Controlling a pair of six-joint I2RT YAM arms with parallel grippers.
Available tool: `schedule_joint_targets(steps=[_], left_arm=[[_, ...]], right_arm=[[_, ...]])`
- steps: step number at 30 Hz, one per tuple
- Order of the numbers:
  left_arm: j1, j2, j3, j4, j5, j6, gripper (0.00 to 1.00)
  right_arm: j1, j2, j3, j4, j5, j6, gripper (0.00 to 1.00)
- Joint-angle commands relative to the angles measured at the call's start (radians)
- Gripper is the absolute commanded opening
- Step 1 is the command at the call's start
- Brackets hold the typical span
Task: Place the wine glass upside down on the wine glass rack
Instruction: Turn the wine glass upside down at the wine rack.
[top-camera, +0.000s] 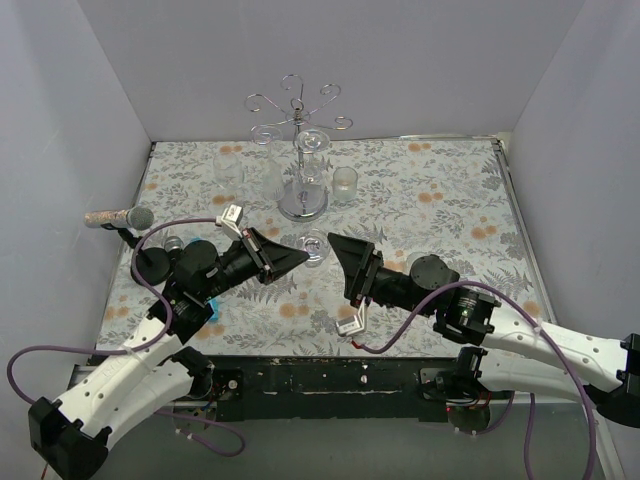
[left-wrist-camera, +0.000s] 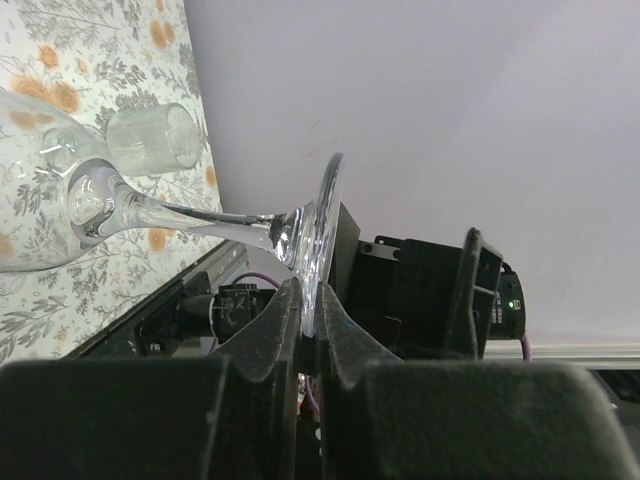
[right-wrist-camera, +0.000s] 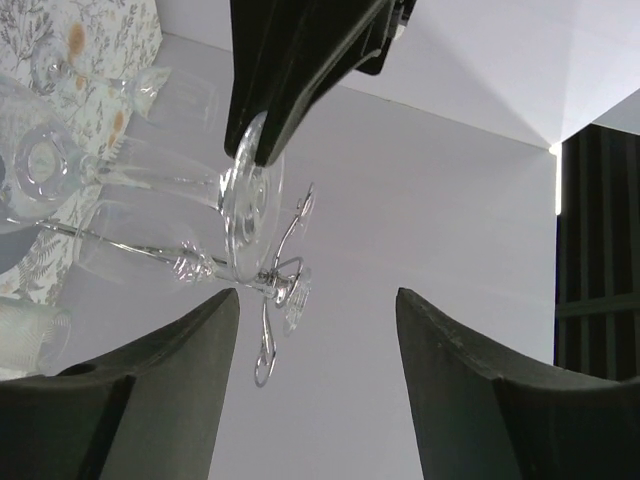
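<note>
White walls box in a floral-patterned worktop (top-camera: 420, 210). Near its middle, the left gripper (left-wrist-camera: 310, 297) pinches the foot of the clear stemmed wine glass (left-wrist-camera: 200, 218), stem roughly upright. Thin, slick and brittle, the glass likely wants a gentle hold at stem or foot. The shiny silver wire wine glass rack (top-camera: 301, 130) stands beyond, mid far edge. The right gripper (right-wrist-camera: 318, 296) faces the glass, fingers spread.

Ahead of the right jaws the wine glass rack (top-camera: 303, 204) blocks the way, 1 hung glass (top-camera: 312, 145) on it, clear glasses (top-camera: 228, 172) left, a tumbler (top-camera: 345, 185) right. Beyond the right jaws the held glass lies close.
</note>
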Motion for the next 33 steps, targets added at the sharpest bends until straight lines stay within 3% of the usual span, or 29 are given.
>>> schedule_joint_targets(steps=[1, 14, 26, 33], left_arm=[[0.015, -0.055, 0.003, -0.018, -0.055, 0.029, 0.00], [0.020, -0.080, 0.085, -0.185, -0.084, 0.117, 0.00], [0.025, -0.092, 0.131, -0.280, -0.122, 0.178, 0.00], [0.026, -0.093, 0.177, -0.351, -0.153, 0.221, 0.00]], right_arm=[[0.006, -0.045, -0.014, 0.055, 0.016, -0.008, 0.74], [-0.014, -0.086, -0.017, -0.020, 0.065, 0.087, 0.85], [-0.078, -0.108, 0.035, -0.158, 0.075, 0.158, 0.86], [-0.173, -0.066, 0.131, -0.253, 0.063, 0.288, 0.86]])
